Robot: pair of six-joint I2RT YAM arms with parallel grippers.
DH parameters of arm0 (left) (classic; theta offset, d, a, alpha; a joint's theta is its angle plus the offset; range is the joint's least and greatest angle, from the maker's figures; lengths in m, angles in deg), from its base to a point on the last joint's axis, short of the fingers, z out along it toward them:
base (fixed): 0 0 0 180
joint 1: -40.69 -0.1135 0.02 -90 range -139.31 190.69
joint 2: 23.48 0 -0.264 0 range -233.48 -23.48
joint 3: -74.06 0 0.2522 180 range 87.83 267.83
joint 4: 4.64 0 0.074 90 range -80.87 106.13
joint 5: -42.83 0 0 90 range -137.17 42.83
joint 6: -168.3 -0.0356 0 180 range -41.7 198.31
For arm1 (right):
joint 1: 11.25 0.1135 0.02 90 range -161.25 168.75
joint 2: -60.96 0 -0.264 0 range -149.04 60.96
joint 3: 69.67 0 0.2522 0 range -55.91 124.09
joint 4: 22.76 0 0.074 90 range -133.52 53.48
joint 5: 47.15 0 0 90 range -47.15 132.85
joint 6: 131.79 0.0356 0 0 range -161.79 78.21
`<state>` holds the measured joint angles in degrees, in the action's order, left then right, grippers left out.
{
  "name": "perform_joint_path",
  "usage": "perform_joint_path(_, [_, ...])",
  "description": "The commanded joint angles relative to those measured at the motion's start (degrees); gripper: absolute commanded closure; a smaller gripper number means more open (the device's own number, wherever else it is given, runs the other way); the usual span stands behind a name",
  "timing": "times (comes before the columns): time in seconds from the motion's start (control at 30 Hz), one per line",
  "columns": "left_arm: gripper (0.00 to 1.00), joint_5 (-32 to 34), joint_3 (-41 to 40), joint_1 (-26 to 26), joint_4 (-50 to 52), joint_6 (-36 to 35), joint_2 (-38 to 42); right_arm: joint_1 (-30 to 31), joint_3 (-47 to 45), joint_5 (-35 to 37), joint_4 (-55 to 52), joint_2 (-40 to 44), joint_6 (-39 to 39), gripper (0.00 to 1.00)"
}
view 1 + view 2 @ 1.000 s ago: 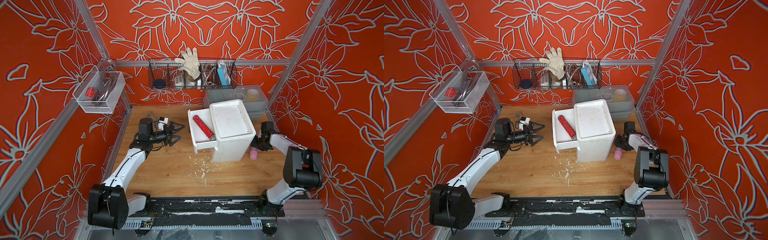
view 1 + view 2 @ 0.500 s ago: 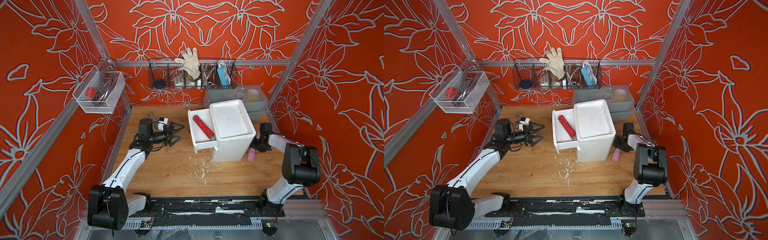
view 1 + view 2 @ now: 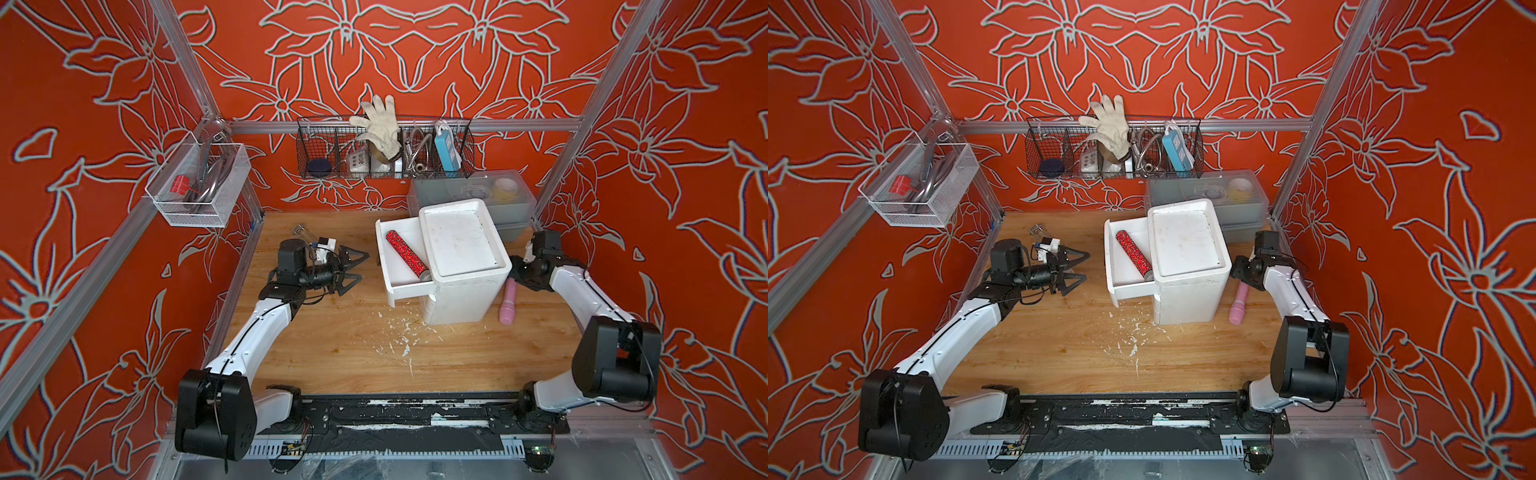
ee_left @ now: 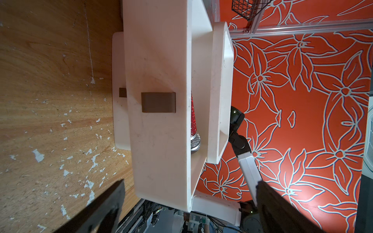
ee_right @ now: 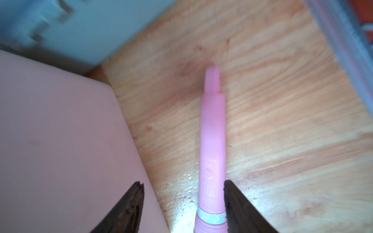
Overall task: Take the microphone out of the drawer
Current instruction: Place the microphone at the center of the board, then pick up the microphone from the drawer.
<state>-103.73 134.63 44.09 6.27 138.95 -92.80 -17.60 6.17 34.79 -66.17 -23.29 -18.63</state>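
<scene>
At centre-right, the right gripper [image 5: 183, 181] straddles the pink microphone [image 3: 508, 303], jaws parted, gripping nothing. The left gripper [image 3: 363, 265], wide and empty, faces the open drawer [image 3: 409, 289], probably for its red microphone [image 3: 405, 253].

1. A robotics test cell rather than a lived-in room: a white drawer unit [image 3: 457, 245] stands on a bare wooden tabletop [image 3: 332, 357] boxed in by aluminium framing [image 3: 519, 124].
2. Red floral-print panels [image 3: 415, 50] fill the frame behind and to both sides of the unit.
3. In front of the unit, a left arm [image 3: 257, 328] and a right arm [image 3: 582, 291] rise from a black mounting rail [image 3: 415, 413].
4. Behind the unit hangs a black wire basket [image 3: 320, 143] of odd props, and clear plastic bins [image 3: 432, 195] are stacked just behind the unit. A white mesh basket [image 3: 195, 208] hangs on the left arm's side.
5. White flecks [image 3: 401, 343] mark the wood just in front of the unit.
</scene>
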Motion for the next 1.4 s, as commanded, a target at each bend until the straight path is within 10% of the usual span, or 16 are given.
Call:
perform_joint_path(0.0, [0.00,0.0,-0.3,0.1,-0.5,-1.0,1.4,0.3,2.3,2.8,-4.8,2.6,-1.2,0.33])
perform_joint_path(0.63, [0.00,0.5,0.6,-0.5,-0.6,-1.5,-1.7,6.5,22.2,-7.6,-16.3,18.0,-7.7,0.38])
perform_joint_path(1.37, [0.00,0.2,0.0,-1.5,0.9,-2.7,-0.9,44.0,65.7,0.0,-41.5,-15.5,-15.1,0.41])
